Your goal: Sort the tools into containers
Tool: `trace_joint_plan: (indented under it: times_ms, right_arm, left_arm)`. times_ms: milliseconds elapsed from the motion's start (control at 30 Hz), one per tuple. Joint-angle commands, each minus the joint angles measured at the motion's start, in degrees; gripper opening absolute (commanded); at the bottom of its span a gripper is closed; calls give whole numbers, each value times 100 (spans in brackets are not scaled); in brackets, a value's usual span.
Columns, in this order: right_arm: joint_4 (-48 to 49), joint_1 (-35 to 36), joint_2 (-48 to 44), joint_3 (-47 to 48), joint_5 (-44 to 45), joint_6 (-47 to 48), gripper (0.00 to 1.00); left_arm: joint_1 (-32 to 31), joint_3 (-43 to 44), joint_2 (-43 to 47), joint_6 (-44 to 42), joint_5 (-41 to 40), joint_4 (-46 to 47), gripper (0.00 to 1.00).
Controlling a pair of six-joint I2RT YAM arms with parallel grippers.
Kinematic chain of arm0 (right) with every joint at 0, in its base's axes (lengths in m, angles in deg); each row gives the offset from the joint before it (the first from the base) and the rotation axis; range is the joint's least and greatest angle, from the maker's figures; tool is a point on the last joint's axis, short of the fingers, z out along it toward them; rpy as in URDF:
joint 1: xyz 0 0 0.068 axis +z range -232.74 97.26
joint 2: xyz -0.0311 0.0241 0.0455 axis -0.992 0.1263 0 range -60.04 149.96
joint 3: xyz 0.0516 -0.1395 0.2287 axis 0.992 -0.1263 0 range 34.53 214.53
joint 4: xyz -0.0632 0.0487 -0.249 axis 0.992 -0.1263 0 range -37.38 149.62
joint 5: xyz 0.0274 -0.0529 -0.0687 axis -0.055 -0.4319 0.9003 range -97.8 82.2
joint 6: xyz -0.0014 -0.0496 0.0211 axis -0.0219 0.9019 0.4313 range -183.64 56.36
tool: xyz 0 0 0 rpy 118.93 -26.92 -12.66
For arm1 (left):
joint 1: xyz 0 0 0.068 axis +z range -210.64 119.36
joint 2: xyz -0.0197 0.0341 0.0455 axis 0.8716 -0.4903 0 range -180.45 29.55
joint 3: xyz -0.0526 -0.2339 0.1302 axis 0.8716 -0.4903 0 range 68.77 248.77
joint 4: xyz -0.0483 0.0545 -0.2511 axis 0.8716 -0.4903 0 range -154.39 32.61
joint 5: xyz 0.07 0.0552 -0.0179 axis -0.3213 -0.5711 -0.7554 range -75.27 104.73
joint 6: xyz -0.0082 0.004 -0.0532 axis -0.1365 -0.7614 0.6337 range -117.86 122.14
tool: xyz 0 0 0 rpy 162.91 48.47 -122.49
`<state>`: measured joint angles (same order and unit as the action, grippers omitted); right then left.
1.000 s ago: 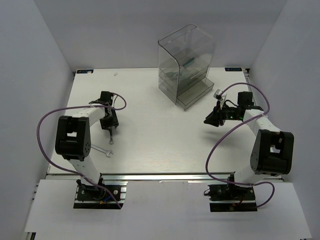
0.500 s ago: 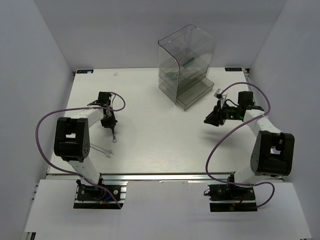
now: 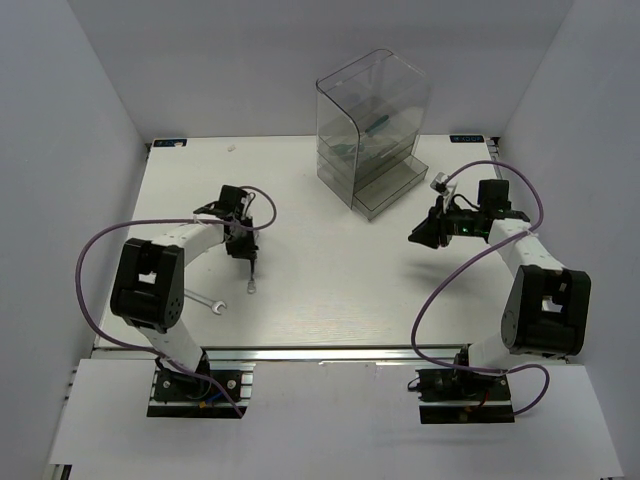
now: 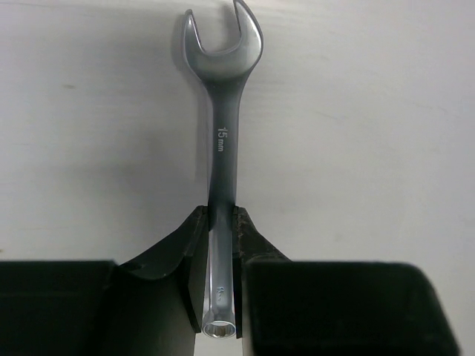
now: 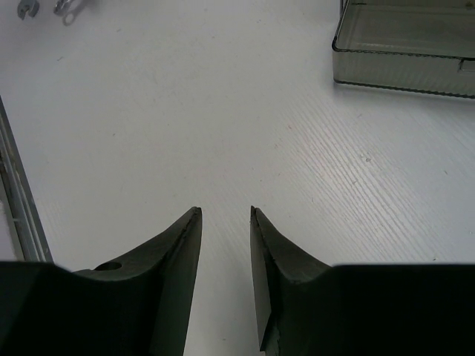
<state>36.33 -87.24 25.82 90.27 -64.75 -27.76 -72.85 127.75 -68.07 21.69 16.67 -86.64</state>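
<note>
My left gripper (image 3: 246,252) is shut on a slim silver wrench (image 4: 223,111) marked 15 mm. It holds the shaft (image 4: 221,211) with the open end pointing away, just above the white table. In the top view the held wrench (image 3: 250,275) hangs below the gripper, left of centre. A second silver wrench (image 3: 206,303) lies near the front left. The smoky clear drawer unit (image 3: 372,110) stands at the back, its bottom drawer (image 3: 390,188) pulled out. A green-handled screwdriver (image 3: 378,126) shows inside an upper drawer. My right gripper (image 3: 420,238) is open and empty, right of centre (image 5: 224,211).
In the right wrist view the open drawer (image 5: 407,46) is at the top right, and a wrench end (image 5: 27,9) shows at the top left. White walls enclose the table on three sides. A metal rail (image 3: 330,352) runs along the near edge.
My left gripper has moved right, toward the table's middle, carrying the wrench with it. The right gripper has barely moved.
</note>
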Motion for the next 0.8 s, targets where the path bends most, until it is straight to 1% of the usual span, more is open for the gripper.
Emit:
trace_joint_plan:
  times_ms: [0,233,433,533,767]
  right_arm:
    - [219,-34,-237,112,-18,-134,38]
    - [290,-43,-439,15,78,-160,38]
    - [808,-201,-659,-196,202,-678,38]
    - [843,-350,-703,-178,184,-784,38]
    - [879,-833,-729,-90,114,-802,38]
  left_arm:
    - [-386,236,463,40,308,-97,0]
    - [-1160,552,516,-12,281,-265,0]
    - [-1784,878,543,-188,413,-397,0]
    - [-2153,1133,543,-390,527,-476,0]
    - [-3058,1844,446,-1216,729,-731,0]
